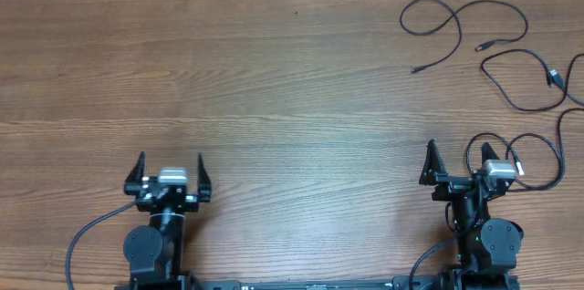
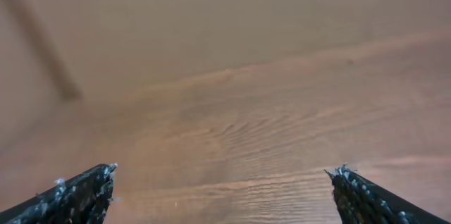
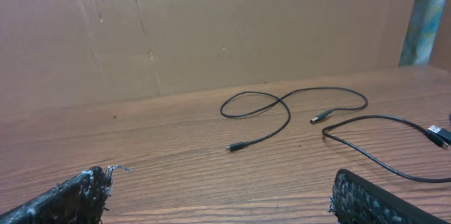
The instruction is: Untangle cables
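Left gripper and right gripper both gape empty. Your cables look mostly separated, though one curls beside your right gripper.

**Table**: wood with a pronounced grain, matt, showing a faint sheen in the left wrist view. **Cables**: thin black cords in a smooth, slightly glossy sheath (plastic or rubber, not distinguishable). One plug tip is silvery and metallic. **Right gripper** fingers and left gripper fingers: black, coarse-textured, flecked with pale specks, ragged at the edges. **Backing board**: brown, cardboard-like, matt, creased.
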`<state>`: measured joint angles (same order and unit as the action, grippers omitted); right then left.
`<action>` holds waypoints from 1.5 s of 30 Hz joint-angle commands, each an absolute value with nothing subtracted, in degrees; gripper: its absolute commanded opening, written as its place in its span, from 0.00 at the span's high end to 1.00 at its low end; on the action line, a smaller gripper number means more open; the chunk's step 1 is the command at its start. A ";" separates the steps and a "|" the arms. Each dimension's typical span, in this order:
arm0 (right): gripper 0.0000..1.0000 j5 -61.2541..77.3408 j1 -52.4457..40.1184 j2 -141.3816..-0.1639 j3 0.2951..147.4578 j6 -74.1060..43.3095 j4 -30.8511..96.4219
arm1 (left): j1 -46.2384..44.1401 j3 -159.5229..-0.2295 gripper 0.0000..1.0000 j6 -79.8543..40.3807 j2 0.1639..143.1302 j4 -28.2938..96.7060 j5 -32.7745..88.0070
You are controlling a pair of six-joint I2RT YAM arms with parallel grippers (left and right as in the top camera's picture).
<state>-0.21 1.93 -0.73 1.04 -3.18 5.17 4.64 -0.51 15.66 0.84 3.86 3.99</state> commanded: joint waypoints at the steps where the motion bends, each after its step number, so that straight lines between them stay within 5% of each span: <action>1: 0.00 0.08 1.89 -0.16 0.45 -2.94 4.84 | 5.19 -0.27 0.00 25.43 0.19 3.40 11.68; 10: 0.00 0.08 1.89 -0.16 0.45 -2.94 4.84 | 5.23 -0.27 0.00 9.13 0.19 1.28 14.70; 45: 0.00 0.08 1.89 -0.16 0.45 -2.94 4.84 | 5.23 -0.30 0.00 17.58 3.40 3.16 14.41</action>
